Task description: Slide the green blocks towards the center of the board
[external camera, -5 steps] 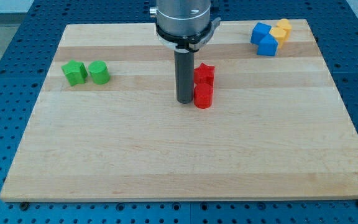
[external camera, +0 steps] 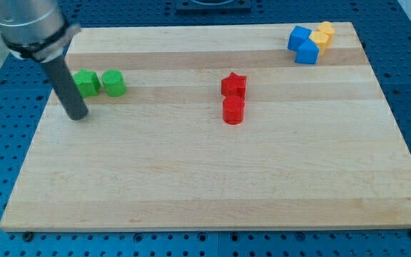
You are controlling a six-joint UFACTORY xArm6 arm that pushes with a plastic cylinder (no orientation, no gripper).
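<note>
Two green blocks sit side by side near the view's left edge of the wooden board (external camera: 205,178): a green star-like block (external camera: 87,83) and a green cylinder (external camera: 113,83) to its right, touching or nearly so. My tip (external camera: 76,116) rests on the board just below and left of the green star-like block, with the rod partly covering that block's left edge. The rod rises to the view's upper left.
A red star block (external camera: 234,86) and a red cylinder (external camera: 233,110) sit together near the board's middle. Two blue blocks (external camera: 303,43) and two yellow blocks (external camera: 323,34) cluster at the view's top right corner.
My tip has moved from beside the red blocks at the middle to the view's left, now just below and left of the green blocks. No block has moved.
</note>
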